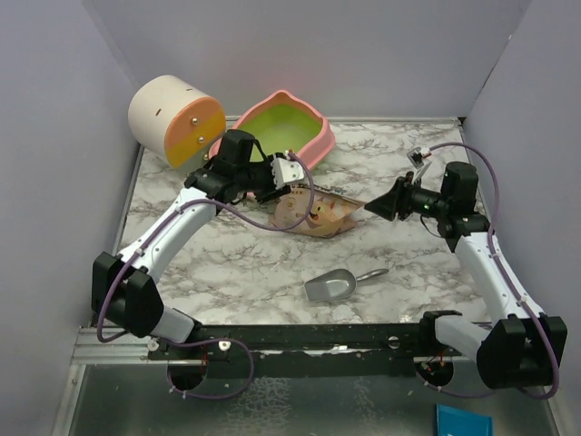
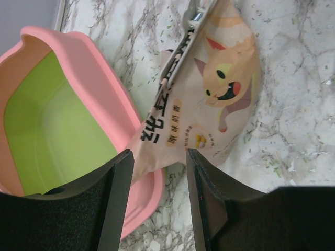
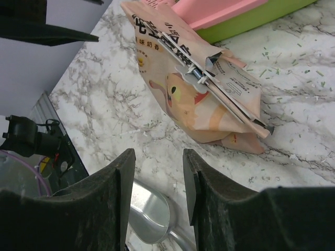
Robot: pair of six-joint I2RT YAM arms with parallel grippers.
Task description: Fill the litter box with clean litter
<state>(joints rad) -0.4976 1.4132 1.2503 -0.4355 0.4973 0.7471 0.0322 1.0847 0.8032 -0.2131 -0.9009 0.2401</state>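
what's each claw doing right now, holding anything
left claw: open, gripping nothing, with the end of the litter bag showing in the gap
right claw: open, empty

a tan bag [image 1: 313,213] printed with a cartoon cat lies flat near the middle of the marble surface [image 1: 272,263], a long clip [image 3: 209,83] clamped along its folded top. a grey metal scoop [image 1: 331,287] sits nearer the front, apart from the bag, handle pointing right. a cream cylinder [image 1: 175,120] with an orange end face lies tipped at the far left corner. something blue [image 1: 463,421] lies below the front edge, right.
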